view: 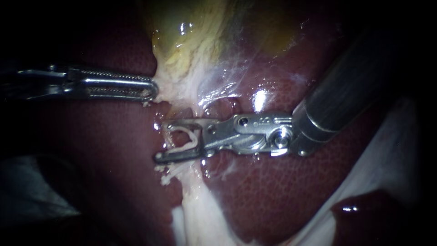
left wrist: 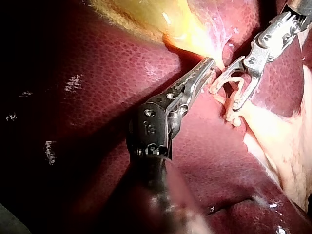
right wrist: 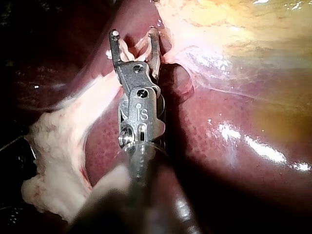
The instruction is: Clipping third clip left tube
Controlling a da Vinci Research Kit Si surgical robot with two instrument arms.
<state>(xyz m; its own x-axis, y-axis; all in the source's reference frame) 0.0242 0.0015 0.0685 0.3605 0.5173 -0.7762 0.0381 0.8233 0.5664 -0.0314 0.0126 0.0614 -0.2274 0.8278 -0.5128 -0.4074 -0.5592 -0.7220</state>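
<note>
Glistening dark-red liver (view: pixel 273 191), left instrument (view: pixel 154 89) jaws closed on pale tissue (view: pixel 172 75), right instrument (view: pixel 161 141) jaws holding white clip (view: pixel 191 140) astride tube (view: pixel 180 174).

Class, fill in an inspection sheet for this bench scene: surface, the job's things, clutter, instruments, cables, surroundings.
Surface: wet, dark red liver, with the yellowish gallbladder above it.
Job's things: open white clip straddling the pale tube; not yet closed.
Clutter: nothing seen.
Instruments: left instrument appears shut on pale tissue at the gallbladder's edge; right instrument spread, holding the clip from both sides.
Cables: nothing seen.
Surroundings: dark beyond the tissue; nothing seen.
</note>
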